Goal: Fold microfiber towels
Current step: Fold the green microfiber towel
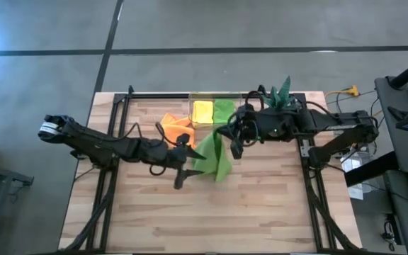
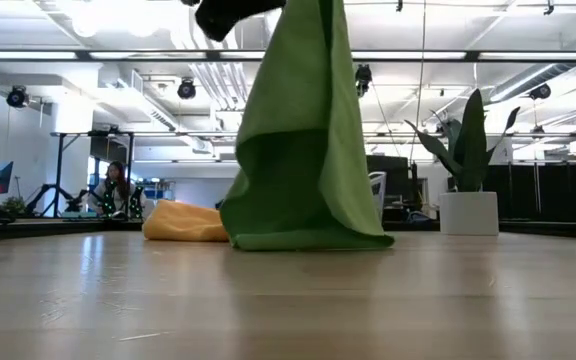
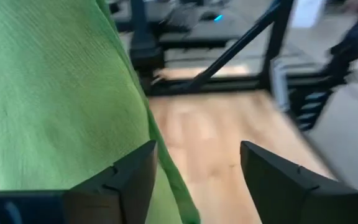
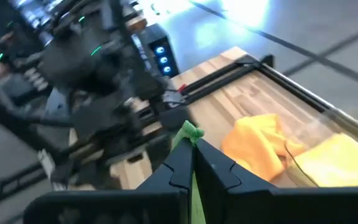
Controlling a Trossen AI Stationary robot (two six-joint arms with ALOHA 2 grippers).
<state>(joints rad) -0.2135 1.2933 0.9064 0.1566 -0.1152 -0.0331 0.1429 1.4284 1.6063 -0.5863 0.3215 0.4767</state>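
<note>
A lime green towel (image 1: pixel 214 159) hangs from my right gripper (image 1: pixel 236 147) over the middle of the table. Its lower edge (image 2: pixel 308 240) rests on the wood. My right gripper (image 4: pixel 193 146) is shut on the towel's top. My left gripper (image 1: pixel 183 173) is open right beside the hanging towel (image 3: pixel 55 93), on the side toward the table's left edge. An orange towel (image 1: pixel 176 129) lies crumpled behind it and also shows in the low view (image 2: pixel 183 222). A folded yellow towel (image 1: pixel 202 111) and a folded green towel (image 1: pixel 223 111) lie at the far edge. My right gripper pinches the towel's top tip (image 4: pixel 191 130) between its two shut fingers; one layer or several, I cannot tell. The towel hangs below the fingers with its lower edge on the table. My left gripper has the towel's edge (image 3: pixel 173 193) beside one finger (image 3: pixel 126 180); I cannot tell whether it touches.
A clear tray (image 1: pixel 207 99) at the far edge holds the folded towels. A spiky green plant in a white pot (image 2: pixel 466 205) stands at the far right. Bare wood lies toward the table's near edge (image 1: pixel 211 219).
</note>
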